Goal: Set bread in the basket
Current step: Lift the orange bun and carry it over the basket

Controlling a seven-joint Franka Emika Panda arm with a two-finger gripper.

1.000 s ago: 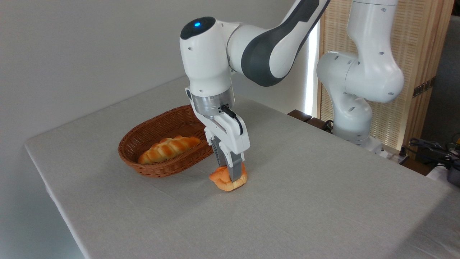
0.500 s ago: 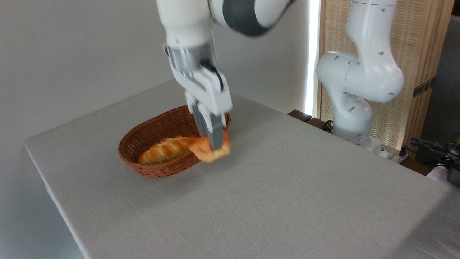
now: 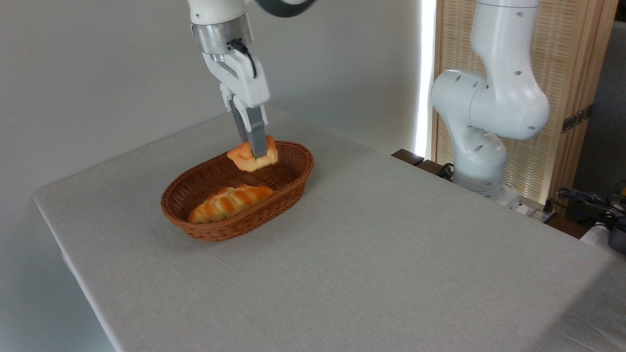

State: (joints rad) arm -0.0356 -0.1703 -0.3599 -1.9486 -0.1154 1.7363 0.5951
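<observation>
Bread [image 3: 250,157] hangs pinched between the closed fingers of your gripper [image 3: 256,146], lifted over the far end of the basket [image 3: 195,220] and clear of its floor. You can see a braided loaf [image 3: 229,202] lying inside, nearer the front.

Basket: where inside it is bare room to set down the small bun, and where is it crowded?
The gripper holds the bun above the far end of the basket. The woven floor there, between the far rim and the long loaf, is bare. The near end is crowded: the loaf fills most of it. The table in front of and to the right of the basket is also free.
</observation>
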